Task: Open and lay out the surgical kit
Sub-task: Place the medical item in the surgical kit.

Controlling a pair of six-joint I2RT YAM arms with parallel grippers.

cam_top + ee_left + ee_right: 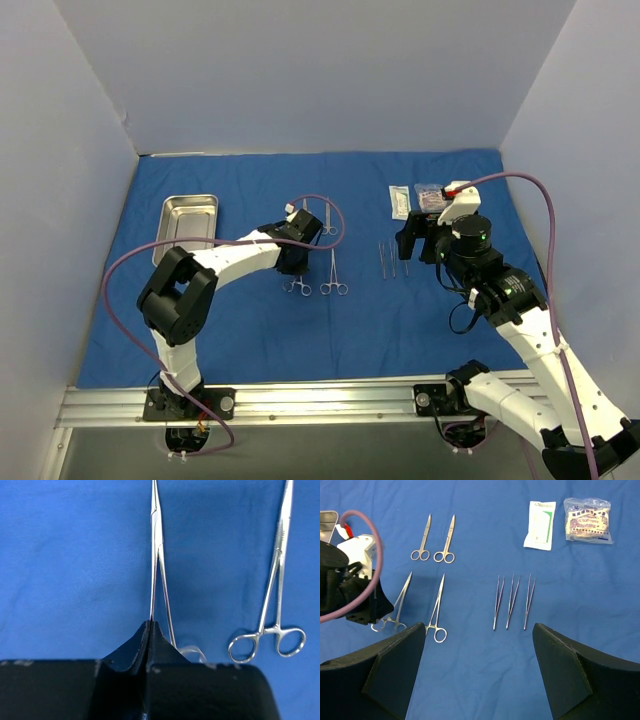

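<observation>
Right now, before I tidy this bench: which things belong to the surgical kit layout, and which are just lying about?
Belongs to the job: blue cloth, steel tray, two scissors, clamp shut in the left gripper, free clamp, three tweezers, white packet, clear packet.
Not the job, only rig fittings: purple cable, aluminium rail.

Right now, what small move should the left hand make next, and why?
Probably open the left hand and let go of the clamp: it looks shut on one shank, and the clamp already seems to lie on the blue cloth beside the second clamp.
</observation>
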